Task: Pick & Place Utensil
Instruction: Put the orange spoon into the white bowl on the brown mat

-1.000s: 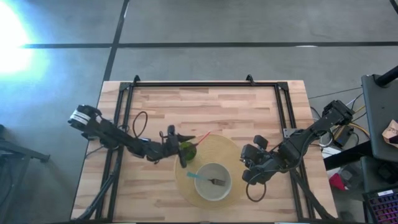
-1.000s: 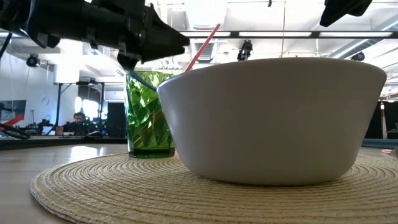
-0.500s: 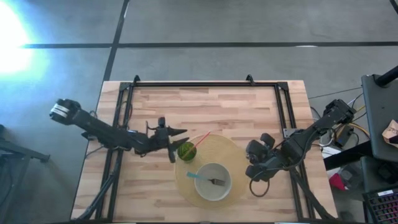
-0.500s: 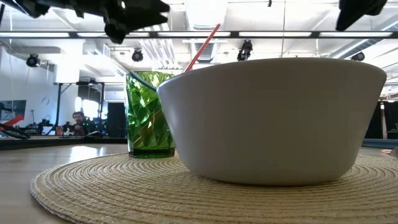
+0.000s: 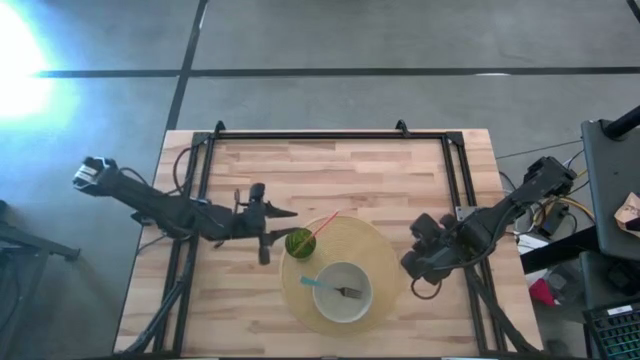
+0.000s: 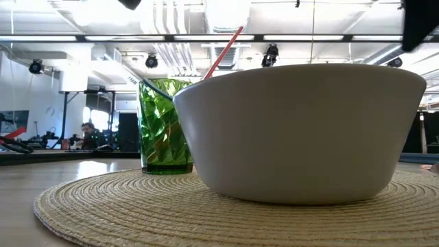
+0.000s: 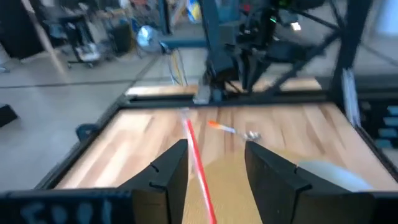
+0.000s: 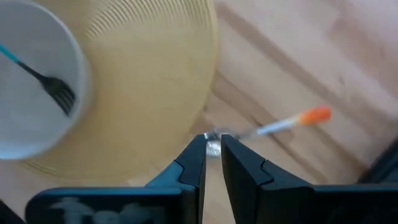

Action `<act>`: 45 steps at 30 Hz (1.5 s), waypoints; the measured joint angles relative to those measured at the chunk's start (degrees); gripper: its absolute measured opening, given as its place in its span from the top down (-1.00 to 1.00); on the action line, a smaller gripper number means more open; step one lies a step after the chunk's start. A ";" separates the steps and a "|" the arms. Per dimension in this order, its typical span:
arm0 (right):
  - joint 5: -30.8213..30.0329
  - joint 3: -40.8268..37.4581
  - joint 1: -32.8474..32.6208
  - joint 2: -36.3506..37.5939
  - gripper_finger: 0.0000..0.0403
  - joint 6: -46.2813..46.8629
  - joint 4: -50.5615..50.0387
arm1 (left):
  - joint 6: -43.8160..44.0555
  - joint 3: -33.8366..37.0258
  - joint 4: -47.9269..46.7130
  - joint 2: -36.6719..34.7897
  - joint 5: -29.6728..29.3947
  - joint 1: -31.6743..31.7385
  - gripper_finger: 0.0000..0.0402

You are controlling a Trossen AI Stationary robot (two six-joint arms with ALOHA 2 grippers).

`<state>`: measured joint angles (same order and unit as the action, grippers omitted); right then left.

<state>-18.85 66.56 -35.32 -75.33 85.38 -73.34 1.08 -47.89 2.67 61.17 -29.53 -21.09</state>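
The left gripper (image 5: 283, 222) pulls back left from the green cup (image 5: 299, 241), fingers now spread. The right gripper (image 5: 413, 262) slides right, off the mat (image 5: 385, 262).

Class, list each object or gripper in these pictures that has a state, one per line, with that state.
White round bowl: upright, holds a teal-handled fork.
Green faceted glass cup: upright, red straw leaning inside.
Orange-handled utensil: flat on table.
Left gripper: open, empty.
Right gripper: nearly closed, empty.

A thin red straw (image 7: 198, 163) rises between the left gripper's (image 7: 216, 163) dark parted fingers (an orange-handled utensil (image 7: 231, 129) lies beyond).
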 joint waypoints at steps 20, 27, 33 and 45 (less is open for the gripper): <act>11.65 -12.02 0.49 -0.68 0.22 25.22 0.73 | -5.75 -4.20 -7.62 1.92 6.06 -11.55 0.24; 8.01 -13.20 1.59 -0.70 0.09 32.15 2.29 | -7.13 -3.42 -7.61 4.04 6.03 -13.73 0.24; 7.14 -13.38 3.60 -0.70 0.09 35.95 5.04 | -7.34 -3.33 -7.77 5.06 5.91 -13.96 0.24; 6.73 -19.13 4.66 -0.72 0.08 43.02 13.72 | -8.08 -3.31 -10.31 5.31 5.92 -14.05 0.24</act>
<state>-12.12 47.43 -30.65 -76.05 128.40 -59.62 -6.99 -51.20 -7.63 66.48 -23.61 -35.14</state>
